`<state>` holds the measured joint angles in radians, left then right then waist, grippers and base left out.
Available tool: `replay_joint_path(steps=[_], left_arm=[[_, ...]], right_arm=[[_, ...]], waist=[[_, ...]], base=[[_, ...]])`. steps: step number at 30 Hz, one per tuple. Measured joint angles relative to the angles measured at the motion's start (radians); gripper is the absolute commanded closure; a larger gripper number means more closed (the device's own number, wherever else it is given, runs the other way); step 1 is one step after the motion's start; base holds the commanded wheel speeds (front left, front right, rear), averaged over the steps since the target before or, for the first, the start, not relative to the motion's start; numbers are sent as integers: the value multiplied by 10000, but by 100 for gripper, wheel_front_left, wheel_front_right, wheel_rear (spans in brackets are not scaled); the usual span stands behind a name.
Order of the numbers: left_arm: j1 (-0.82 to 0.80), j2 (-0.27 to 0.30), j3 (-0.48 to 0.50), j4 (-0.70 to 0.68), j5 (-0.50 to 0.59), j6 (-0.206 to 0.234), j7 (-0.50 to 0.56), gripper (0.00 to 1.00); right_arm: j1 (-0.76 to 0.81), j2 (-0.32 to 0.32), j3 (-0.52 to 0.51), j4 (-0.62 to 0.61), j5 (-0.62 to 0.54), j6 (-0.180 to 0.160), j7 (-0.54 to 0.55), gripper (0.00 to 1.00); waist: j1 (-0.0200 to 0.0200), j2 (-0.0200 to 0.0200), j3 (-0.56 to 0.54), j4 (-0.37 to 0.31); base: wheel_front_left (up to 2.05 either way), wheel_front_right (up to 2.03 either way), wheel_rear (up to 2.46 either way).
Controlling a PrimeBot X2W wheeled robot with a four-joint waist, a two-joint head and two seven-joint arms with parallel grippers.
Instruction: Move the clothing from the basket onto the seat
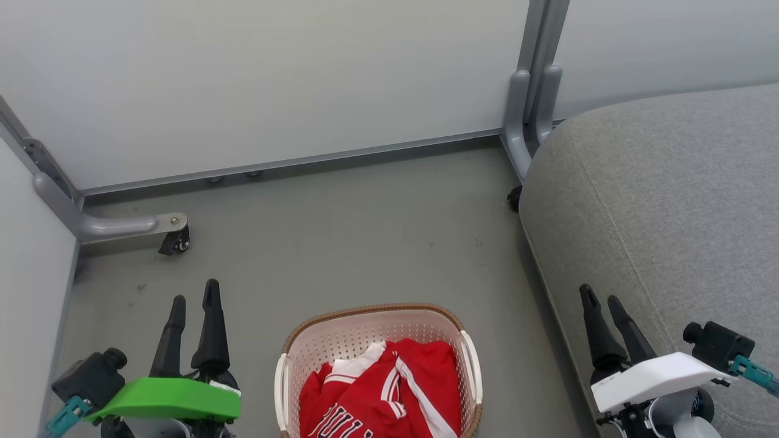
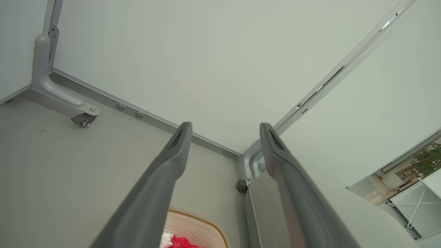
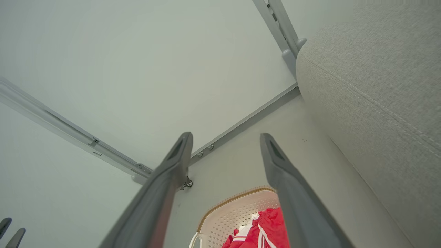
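- While the red clothes [image 1: 389, 389] lay bunched in the basket [image 1: 365, 310], none of them had reached the seat [image 1: 669, 201], so the job looked to be at its very start.
- The basket stood on the floor [image 1: 341, 231] between the two arms and close to the seat's rounded edge, probably so that either arm could reach in and the carry across would be short.
- The left claw [image 1: 195, 292] hung spread and empty to the basket's left, its fingers pointing toward the wall panel [image 1: 274, 79] and touching nothing.
- The right claw [image 1: 600, 294] was likewise spread with nothing between its fingers, and showed against the seat's near edge on the basket's right.
- Wide-apart fingers suited a grab at soft, loose cloth, which would likely sag and trail once lifted.
- The jersey [image 1: 347, 413] lay crumpled with white-trimmed fabric lapping over it, so one pinch might lift one piece or drag both.
- The seat's grey top was far broader than the basket, so a drop there called for little aim.
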<state>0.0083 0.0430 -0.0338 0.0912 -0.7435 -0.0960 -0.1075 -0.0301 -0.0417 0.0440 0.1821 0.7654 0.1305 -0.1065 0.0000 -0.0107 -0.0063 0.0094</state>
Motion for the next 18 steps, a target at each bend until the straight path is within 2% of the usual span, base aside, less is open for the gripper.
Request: replay_joint_path(steps=[18], left_arm=[[214, 8, -236, -405, 1864, 184, -479, 0]], right_arm=[[43, -21, 161, -104, -1960, 0, -483, 0]], waist=[[0, 0, -5, 36]], base=[[0, 0, 0]])
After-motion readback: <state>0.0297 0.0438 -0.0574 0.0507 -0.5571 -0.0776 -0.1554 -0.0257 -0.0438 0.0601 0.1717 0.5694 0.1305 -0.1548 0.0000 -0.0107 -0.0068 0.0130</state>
